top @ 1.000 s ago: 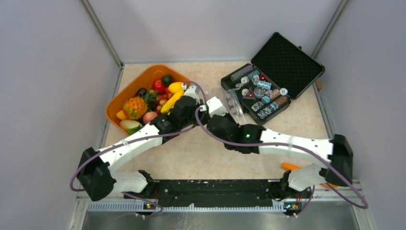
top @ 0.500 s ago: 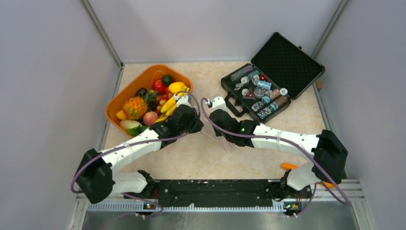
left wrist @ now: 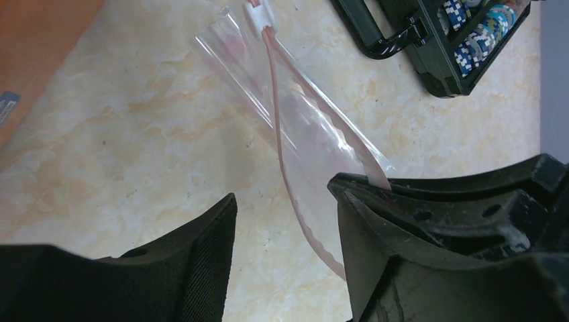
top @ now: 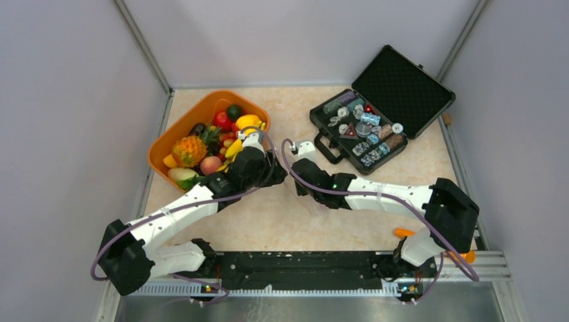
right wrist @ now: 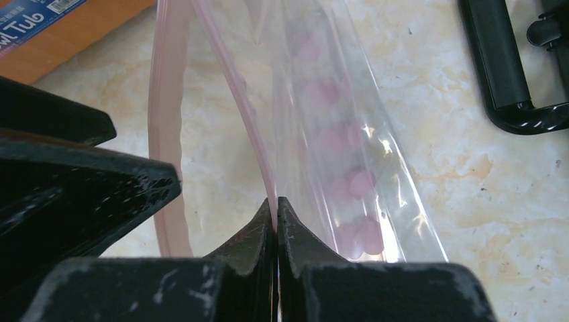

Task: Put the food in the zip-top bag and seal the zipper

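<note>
Clear zip-top bag (right wrist: 376,168) ahead of the black right gripper (right wrist: 276,204), pink blotches dotted down it. The zipper (right wrist: 251,134) is a pale pink strip running straight into those jaws. Cream marbled table (right wrist: 470,168) beneath, tan veins. A pink line crosses between the black left gripper (left wrist: 282,191) jaws too. Left of both, an orange basket (top: 201,100) holds red, yellow and green food (top: 221,131). To the right, a black case (top: 402,87) with blue-and-white striped chips (left wrist: 483,40).

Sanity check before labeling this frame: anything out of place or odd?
An orange piece lies alone beside the right arm's base, far from the orange basket holding the other food. Otherwise nothing: the zip-top bag looks intact, pinched by the right claw.
</note>
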